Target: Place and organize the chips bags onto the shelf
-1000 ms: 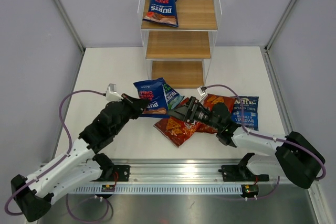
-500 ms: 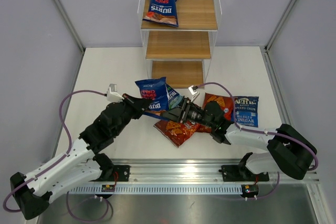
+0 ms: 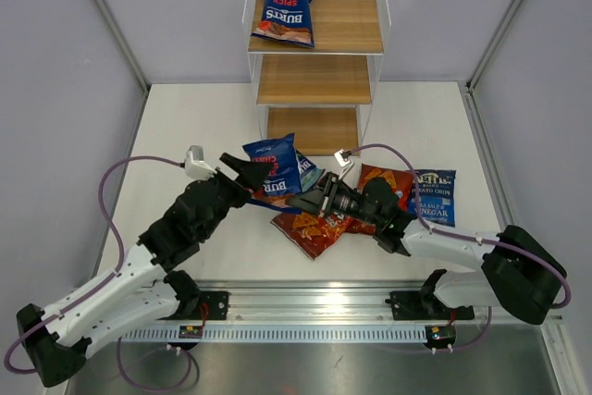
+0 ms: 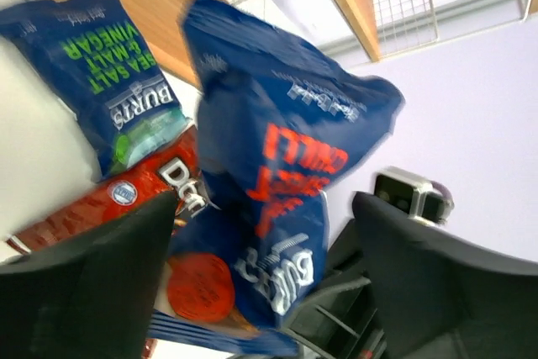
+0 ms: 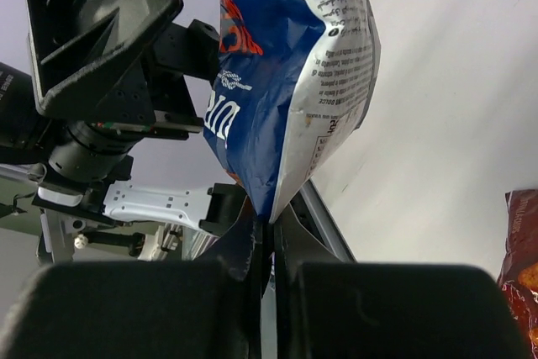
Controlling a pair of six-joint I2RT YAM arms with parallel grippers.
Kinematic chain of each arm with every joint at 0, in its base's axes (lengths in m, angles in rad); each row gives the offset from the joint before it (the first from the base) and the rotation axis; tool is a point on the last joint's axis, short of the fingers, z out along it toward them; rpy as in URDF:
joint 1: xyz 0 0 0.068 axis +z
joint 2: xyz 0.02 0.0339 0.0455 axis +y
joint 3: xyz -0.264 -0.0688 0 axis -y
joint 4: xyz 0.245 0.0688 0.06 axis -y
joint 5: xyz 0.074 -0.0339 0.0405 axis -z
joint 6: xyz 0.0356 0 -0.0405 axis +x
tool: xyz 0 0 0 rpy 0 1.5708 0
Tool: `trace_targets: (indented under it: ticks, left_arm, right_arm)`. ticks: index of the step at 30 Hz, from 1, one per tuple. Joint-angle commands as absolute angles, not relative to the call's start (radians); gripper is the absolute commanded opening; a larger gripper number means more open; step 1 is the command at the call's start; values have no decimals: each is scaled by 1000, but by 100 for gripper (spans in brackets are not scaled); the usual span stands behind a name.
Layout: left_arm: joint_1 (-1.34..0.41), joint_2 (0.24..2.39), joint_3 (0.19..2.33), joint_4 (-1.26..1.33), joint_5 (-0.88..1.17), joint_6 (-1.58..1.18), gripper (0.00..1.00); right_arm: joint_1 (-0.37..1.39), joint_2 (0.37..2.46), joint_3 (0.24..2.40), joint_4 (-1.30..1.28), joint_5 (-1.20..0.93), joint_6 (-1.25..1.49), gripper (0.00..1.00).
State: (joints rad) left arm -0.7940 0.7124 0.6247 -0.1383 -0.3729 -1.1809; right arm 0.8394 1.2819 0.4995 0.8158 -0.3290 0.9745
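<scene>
A dark blue Burts chilli bag (image 3: 275, 168) hangs above the table between my two grippers. My right gripper (image 3: 301, 201) is shut on its bottom seam (image 5: 271, 237); the bag (image 5: 286, 65) stands up from the jaws. My left gripper (image 3: 242, 170) is open, its fingers (image 4: 92, 283) apart on either side of the bag (image 4: 277, 166) without pinching it. On the table lie another Burts bag (image 3: 305, 173), two red Doritos bags (image 3: 310, 228) (image 3: 384, 182) and a blue Sea Salt & Vinegar bag (image 3: 433, 196). One Burts bag (image 3: 285, 13) lies on the shelf's (image 3: 314, 80) top board.
The shelf stands at the far middle of the table, its middle and bottom boards bare. The loose bags cluster in front of it, under and right of the grippers. Grey walls close in the left, right and back.
My right gripper has moved left and shut on the chilli bag's bottom edge. My left gripper, shut on that bag before, has opened and let it go.
</scene>
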Motion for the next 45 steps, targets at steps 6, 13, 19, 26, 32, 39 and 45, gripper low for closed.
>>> trace_targets:
  ticks: [6,13,19,26,32,39,45]
  left_arm:
    - [-798,683,859,-322,-635,-904,99]
    - [-796,618,1043,-616,-811,-671,99]
    - [-796,585,1080,-758,-807,-615,99]
    - [-796,542,1013,-822,-767,-595,99]
    - [-796,514,966,-851,-695,-558,99]
    - [-796,404,908,-864,-676,-512,99]
    - [-798,377,879,-855,-649,-491,99]
  right_arm:
    - [847,1065,583,640,-269,868,0]
    - [838,907,823,198,-161,736,0]
    - [709,986,1305,-295,-219,565,0]
    - [419,1343,1840,-547,-403,532,0]
    - [377,1701,2446,-845,-366,434,0]
    - [261,1870,2626,-850,-446,526,0]
    - [239,2012,2767,-899,-584,555,0]
